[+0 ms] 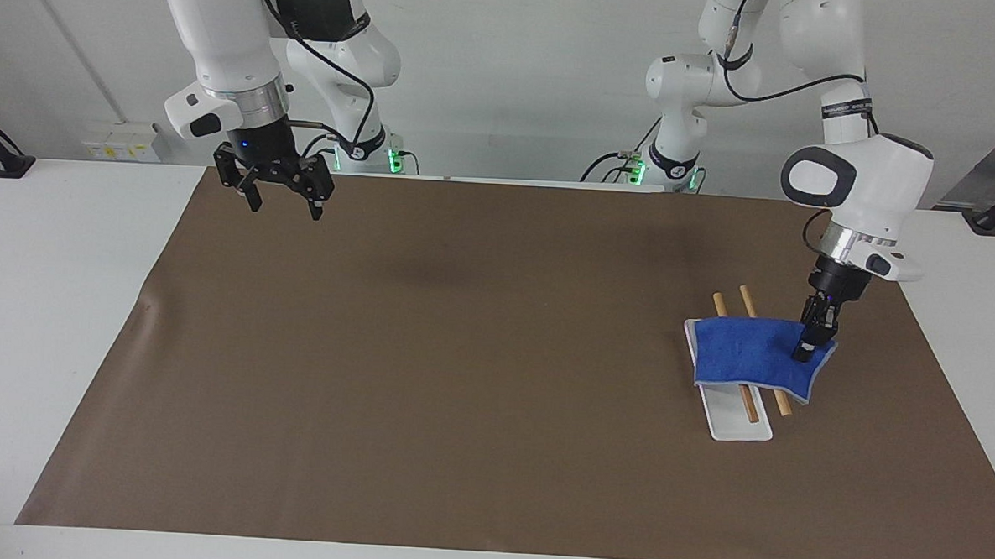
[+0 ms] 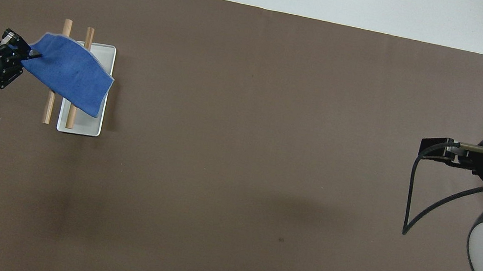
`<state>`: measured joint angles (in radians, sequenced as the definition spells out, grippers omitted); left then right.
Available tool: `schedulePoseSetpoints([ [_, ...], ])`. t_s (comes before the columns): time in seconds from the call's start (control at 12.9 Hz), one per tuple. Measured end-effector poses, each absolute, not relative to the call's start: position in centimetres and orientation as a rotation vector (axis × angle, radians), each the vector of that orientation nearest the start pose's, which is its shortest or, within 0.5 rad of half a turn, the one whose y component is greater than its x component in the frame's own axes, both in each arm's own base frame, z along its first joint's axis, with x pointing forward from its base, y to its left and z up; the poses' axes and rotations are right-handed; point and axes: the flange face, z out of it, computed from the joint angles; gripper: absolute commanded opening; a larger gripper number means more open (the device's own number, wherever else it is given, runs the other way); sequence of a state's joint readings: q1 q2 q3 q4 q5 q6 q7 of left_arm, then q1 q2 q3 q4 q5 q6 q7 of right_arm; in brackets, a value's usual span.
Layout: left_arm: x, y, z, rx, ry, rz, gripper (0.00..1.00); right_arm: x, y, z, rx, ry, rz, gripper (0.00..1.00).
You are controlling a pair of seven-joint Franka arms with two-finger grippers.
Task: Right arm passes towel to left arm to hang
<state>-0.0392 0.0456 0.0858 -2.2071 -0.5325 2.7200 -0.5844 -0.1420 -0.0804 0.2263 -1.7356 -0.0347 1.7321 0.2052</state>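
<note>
Holding the towel point(image 1: 750, 351) by one corner, the left end effector point(image 1: 807, 343) has its fingers pinched closed on the cloth at the left arm's end of the bench point(image 1: 493, 372). The grip at the corner leaves the rest of the towel free to drape: it lies spread over two wooden rods point(image 1: 747, 303) and over the white tray point(image 1: 739, 424) that carries them. Judged from that, the rods serve as the hanging rail, and the corner hold lets the cloth be drawn flat across both. The end effector sits low, just past the outer rod, so the held edge looks stretched rather than slack.

Right end effector point(image 1: 283, 193) hangs over the middle of the bench's depth, at the right arm's end, fingers spread apart and empty, waiting well apart from the towel. Handover reads as done; hanging looks nearly done, release not yet made.
</note>
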Motion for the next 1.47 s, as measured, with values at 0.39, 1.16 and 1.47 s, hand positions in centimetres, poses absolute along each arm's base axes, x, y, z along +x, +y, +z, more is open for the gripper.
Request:
schedulePoseSetpoints([
  [0.39, 55.5, 5.2, 38.6, -2.998, -1.808, -0.562, 0.00, 53.9, 4.4, 63.2, -3.204, 0.185, -0.099, 1.00],
  [1.16, 55.2, 3.9, 38.5, -3.029, -1.763, -0.545, 0.69, 53.6, 2.5, 63.6, -3.202, 0.235, 0.017, 1.00],
  [1.47, 55.9, 3.2, 39.8, -3.117, -1.599, -0.460, 0.67, 53.6, 1.7, 63.0, -3.201, 0.163, 0.042, 1.00],
])
